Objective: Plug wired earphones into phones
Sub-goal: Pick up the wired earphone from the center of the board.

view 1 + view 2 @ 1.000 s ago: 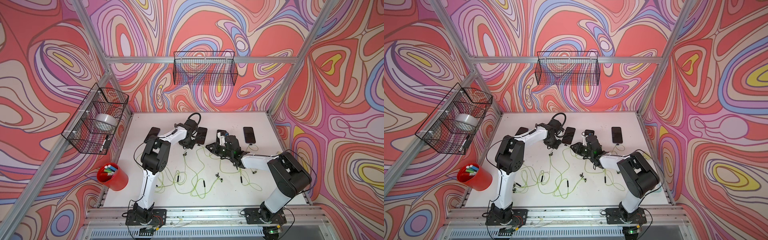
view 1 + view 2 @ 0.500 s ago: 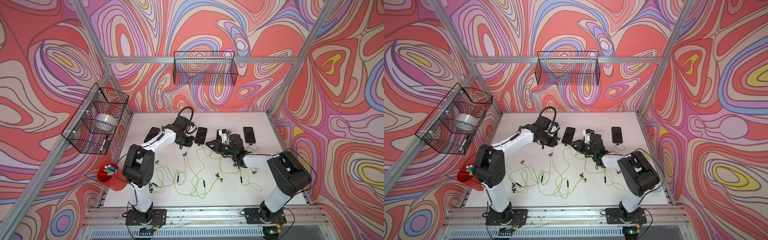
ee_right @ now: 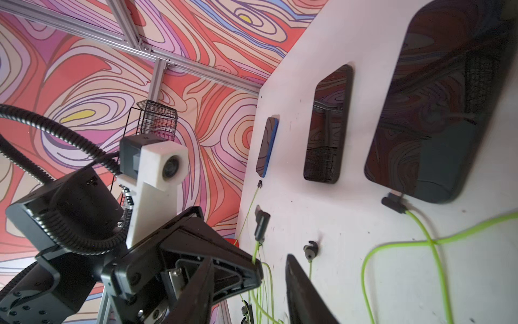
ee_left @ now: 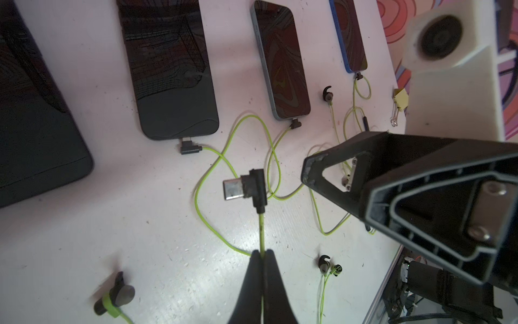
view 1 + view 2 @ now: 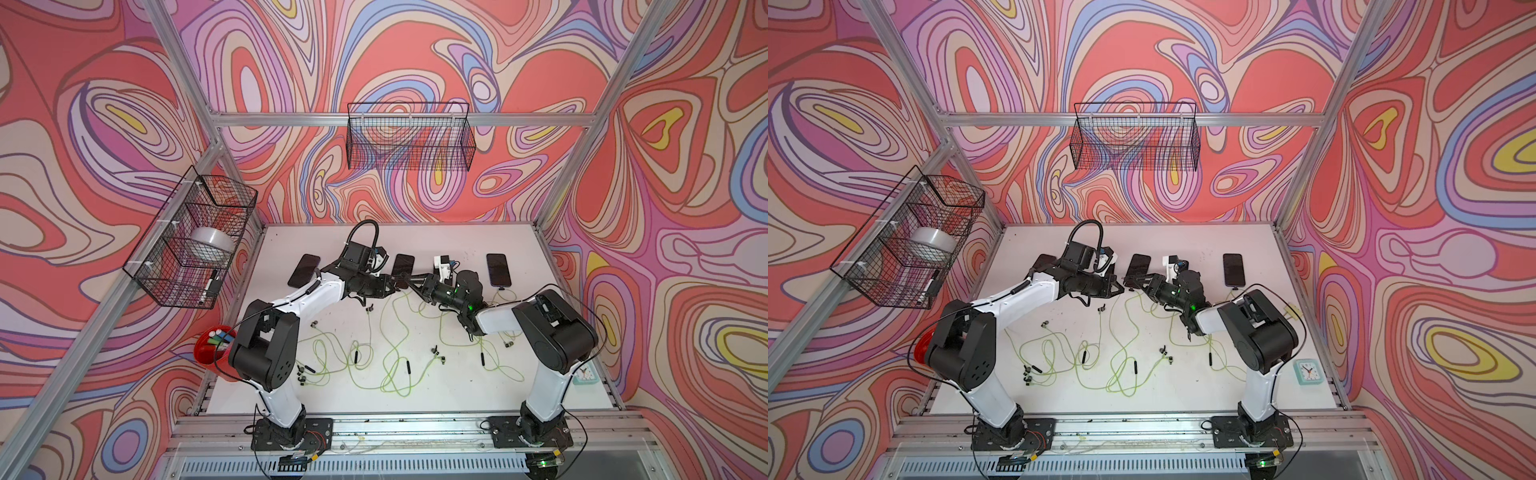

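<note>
Left jaws: clenched on thin yellow-green earphone cable (image 4: 262, 224), with its small dark angled plug (image 4: 246, 186) just ahead of their tips. Right jaws: now parted and empty. No handover so far. Flat black glossy phone (image 3: 328, 126) left of the left jaws is still unplugged.

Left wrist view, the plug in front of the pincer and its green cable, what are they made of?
The plug: flat tongue of bare grey metal, dull sheen; L-shaped housing matte black, likely moulded plastic or rubber. The cable: smooth yellow-green jacket, probably soft plastic, as it shows no braid.
</note>
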Available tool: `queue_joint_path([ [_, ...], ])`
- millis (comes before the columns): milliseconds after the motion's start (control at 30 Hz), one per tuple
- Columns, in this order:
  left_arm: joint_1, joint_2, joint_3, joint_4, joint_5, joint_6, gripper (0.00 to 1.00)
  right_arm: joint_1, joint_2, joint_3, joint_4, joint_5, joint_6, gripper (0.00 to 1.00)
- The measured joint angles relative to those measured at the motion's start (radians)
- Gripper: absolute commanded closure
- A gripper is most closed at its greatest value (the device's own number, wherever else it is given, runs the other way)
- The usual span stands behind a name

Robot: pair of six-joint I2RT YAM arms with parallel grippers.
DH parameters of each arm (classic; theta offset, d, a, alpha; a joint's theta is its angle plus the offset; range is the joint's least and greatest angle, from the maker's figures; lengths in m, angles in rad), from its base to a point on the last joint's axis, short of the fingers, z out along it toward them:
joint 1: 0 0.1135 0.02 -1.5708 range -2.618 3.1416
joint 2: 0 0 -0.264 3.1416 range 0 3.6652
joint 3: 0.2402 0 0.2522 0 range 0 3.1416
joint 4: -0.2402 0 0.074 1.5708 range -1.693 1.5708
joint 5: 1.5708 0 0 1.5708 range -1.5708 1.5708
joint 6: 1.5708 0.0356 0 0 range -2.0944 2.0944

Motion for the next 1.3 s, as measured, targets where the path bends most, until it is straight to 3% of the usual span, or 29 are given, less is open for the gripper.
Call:
queue_joint_path([
  [567, -0.005, -0.009, -0.007, 0.059, 0.040, -0.034, 1.00, 0.013, 0.069, 0.093, -0.014, 0.017, 0.010, 0.69],
  [867, -0.006, -0.009, -0.007, 0.055, 0.039, -0.015, 1.00, 0.013, 0.082, 0.100, -0.015, 0.016, 0.015, 0.71],
  [1000, -0.006, -0.009, -0.007, 0.046, 0.039, 0.002, 1.00, 0.016, 0.084, 0.101, -0.016, 0.016, 0.019, 0.81],
  [1300, -0.014, -0.009, -0.007, -0.001, 0.031, 0.048, 1.00, 0.018, 0.098, 0.115, -0.021, 0.013, 0.018, 0.81],
])
